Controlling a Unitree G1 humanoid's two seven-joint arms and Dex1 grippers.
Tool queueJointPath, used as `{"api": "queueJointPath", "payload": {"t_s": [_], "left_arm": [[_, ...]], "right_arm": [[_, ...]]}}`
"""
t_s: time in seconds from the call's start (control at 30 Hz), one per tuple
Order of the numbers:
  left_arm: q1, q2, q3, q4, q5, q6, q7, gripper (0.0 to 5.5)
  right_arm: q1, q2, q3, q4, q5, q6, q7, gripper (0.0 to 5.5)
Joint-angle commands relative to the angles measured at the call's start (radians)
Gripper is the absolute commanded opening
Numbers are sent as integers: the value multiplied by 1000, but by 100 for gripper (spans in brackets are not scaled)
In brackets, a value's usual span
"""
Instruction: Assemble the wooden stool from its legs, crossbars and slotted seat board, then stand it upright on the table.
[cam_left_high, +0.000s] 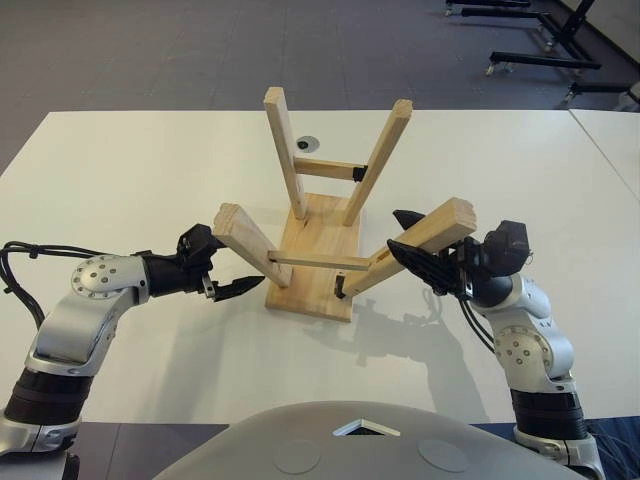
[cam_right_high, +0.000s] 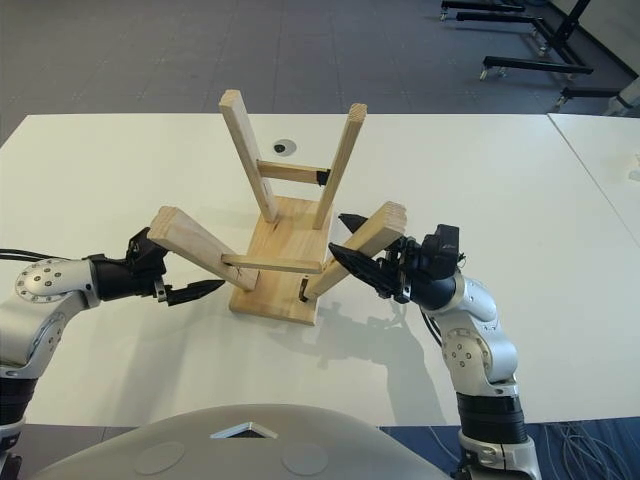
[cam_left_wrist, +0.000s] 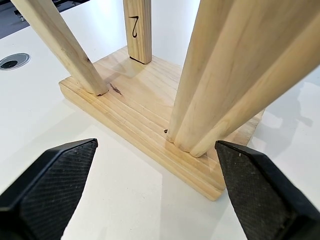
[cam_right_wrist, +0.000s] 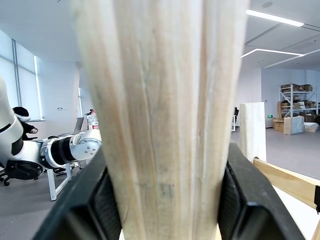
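The stool lies upside down: its seat board (cam_left_high: 312, 292) rests flat on the white table (cam_left_high: 150, 170) and the legs point up. Two far legs (cam_left_high: 285, 150) are joined by a crossbar (cam_left_high: 328, 169); a second crossbar (cam_left_high: 310, 262) links the near pair. My left gripper (cam_left_high: 225, 275) is open beside the near left leg (cam_left_high: 243, 238), without touching it. On the other side, my right gripper (cam_left_high: 415, 242) is shut on the near right leg (cam_left_high: 445, 225), pads pressed against both faces of it (cam_right_wrist: 160, 100).
A round cable hole (cam_left_high: 307, 144) sits in the table behind the stool. A seam to a neighbouring table (cam_left_high: 600, 150) runs at the far right. Wheeled metal frames (cam_left_high: 540, 40) stand on the floor beyond. Bare tabletop lies to both sides of the stool.
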Motion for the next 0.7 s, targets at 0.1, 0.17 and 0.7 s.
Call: {"api": "queueJointPath", "payload": {"t_s": [0.1,0.17,0.7], "left_arm": [[-1,7,-11,-16,7,0,-3,432],[1,9,-9,-17,6,1,-3,432],[0,6,-13,-9,11,-6,-4,432]], "right_arm": [[-2,2,21,40,-38,5,-6,205],[2,2,25,35,-38,5,-6,205],[-26,-17,66,58,-136,-93,32,205]]}}
